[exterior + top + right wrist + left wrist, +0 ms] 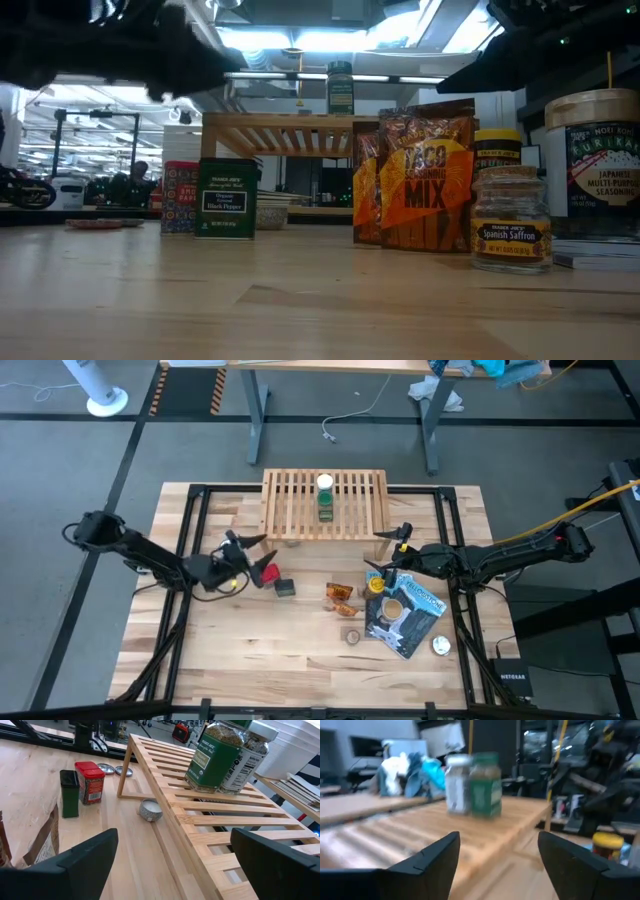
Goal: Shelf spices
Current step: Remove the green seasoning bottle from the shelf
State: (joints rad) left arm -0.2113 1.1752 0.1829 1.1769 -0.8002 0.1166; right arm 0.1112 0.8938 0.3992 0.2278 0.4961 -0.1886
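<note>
The light-wood shelf point(325, 505) stands at the table's far middle with two spice jars on its slats, one white-capped point(325, 483) and one green point(326, 510). My left gripper point(252, 549) hovers open off the shelf's near left corner, above a red tin point(268, 572) and a dark square tin point(286, 587); its view faces the two jars point(472, 785). My right gripper point(384, 550) hangs open off the shelf's near right corner, empty. Orange packets point(342, 595), a yellow-capped jar point(376, 585) and two small jars point(352, 636) point(441, 646) stand on the table.
A blue-and-black book point(405, 610) lies flat at the near right. A small round silver tin point(150, 810) sits under the shelf's edge, and flat silver discs point(106, 768) lie by its left leg. Bare tabletop stretches along the near edge point(280, 670).
</note>
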